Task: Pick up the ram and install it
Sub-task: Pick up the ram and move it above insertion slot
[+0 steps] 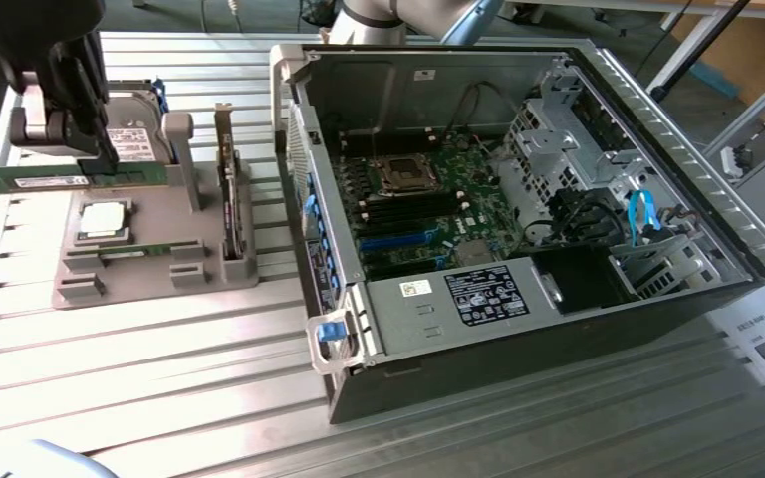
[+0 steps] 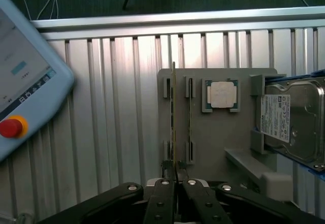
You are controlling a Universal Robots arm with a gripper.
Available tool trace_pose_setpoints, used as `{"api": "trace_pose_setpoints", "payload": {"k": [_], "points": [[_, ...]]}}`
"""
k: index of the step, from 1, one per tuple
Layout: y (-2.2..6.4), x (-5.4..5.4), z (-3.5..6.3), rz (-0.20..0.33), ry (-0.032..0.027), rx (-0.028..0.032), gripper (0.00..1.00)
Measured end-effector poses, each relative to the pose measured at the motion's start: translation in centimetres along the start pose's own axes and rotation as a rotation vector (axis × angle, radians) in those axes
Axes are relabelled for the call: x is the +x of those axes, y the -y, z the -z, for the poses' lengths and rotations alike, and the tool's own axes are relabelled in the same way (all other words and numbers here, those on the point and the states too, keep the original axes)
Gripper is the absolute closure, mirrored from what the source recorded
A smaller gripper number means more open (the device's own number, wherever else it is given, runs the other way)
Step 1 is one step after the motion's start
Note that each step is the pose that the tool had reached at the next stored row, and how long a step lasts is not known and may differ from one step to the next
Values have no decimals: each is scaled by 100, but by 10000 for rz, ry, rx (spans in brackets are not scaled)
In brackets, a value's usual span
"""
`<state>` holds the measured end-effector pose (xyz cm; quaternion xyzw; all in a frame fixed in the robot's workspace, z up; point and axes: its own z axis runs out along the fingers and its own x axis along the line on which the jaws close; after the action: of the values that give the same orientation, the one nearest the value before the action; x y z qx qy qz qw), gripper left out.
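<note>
My gripper (image 1: 95,151) hangs over the grey parts holder (image 1: 156,224) at the exterior view's left, shut on the ram (image 1: 51,179), a long green stick held level and lifted well above the holder. In the wrist view the ram (image 2: 173,112) shows edge-on, pinched between the fingertips of my gripper (image 2: 175,172), over the outer slot of the holder (image 2: 218,137). A second green stick (image 2: 190,117) still sits in the neighbouring slot. The open computer case (image 1: 343,329) lies to the exterior view's right, with the motherboard's memory slots (image 1: 372,199) exposed.
On the holder sit a square silver processor (image 1: 101,220), a hard drive (image 2: 292,122) and an upright dark expansion card (image 1: 230,194). A teach pendant with a red stop button (image 2: 10,127) lies on the slatted table (image 1: 156,378). Cables and a drive cage (image 1: 622,214) crowd the case's far side.
</note>
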<state>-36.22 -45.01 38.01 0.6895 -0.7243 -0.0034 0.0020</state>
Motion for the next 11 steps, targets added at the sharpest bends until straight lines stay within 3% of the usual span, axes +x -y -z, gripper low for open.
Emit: {"api": "trace_pose_setpoints", "payload": {"k": [11], "points": [[-1, 0, 113, 0, 2, 2, 88]]}}
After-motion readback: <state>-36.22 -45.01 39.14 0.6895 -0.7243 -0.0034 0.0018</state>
